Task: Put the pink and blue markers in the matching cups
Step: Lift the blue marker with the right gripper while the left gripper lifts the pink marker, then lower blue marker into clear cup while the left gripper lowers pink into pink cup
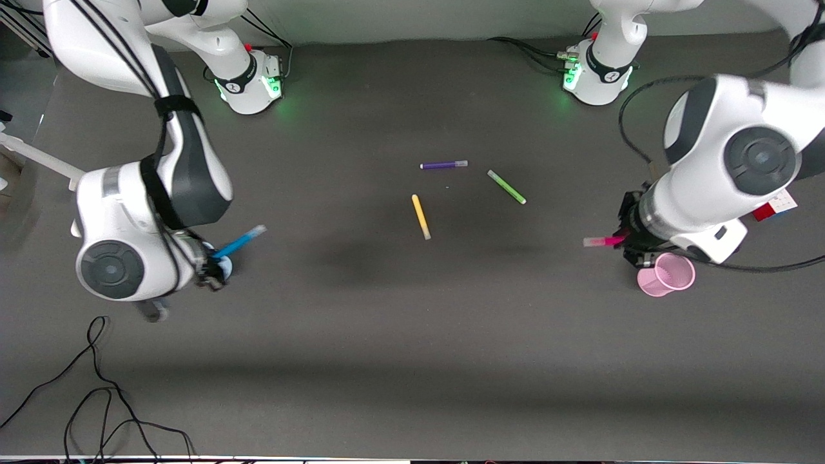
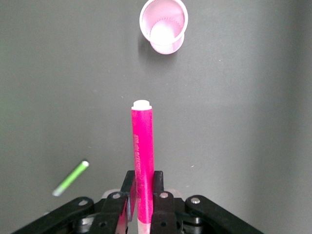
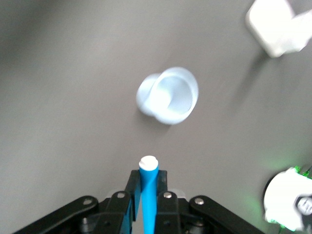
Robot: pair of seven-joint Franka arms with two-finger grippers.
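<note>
Markers are both already picked up, one per arm, so what's left looks like the drop-in part.

Biggest thing down there is the table (image 1: 412, 361), dark grey. Next in size are the cups. The pink cup (image 1: 667, 274) stands upright, just below and beside the left claw (image 1: 635, 248) in the front view, at the left arm's end of the table. From the left wrist camera its open mouth (image 2: 163, 24) lies ahead of the claw rather than straight under it, so I'd guess the arm needs to shift over a bit before letting go. The blue cup (image 3: 170, 95) is mostly hidden by the right arm from the front, but the right wrist view shows it ahead of the right claw (image 1: 209, 261), mouth up.

Then the markers. The pink marker (image 1: 604, 241) is clamped between the left claw's fingers near its capped end, so the long free end pokes out toward the cup, which makes sense for aiming it in. The blue marker (image 1: 240, 242) is pinched the same way by the right claw, sticking out at a slant.

Leftovers sit well away from both claws mid-table: a purple pen (image 1: 443, 165), a green pen (image 1: 506, 187) and a yellow pen (image 1: 421, 216), not part of the job.
</note>
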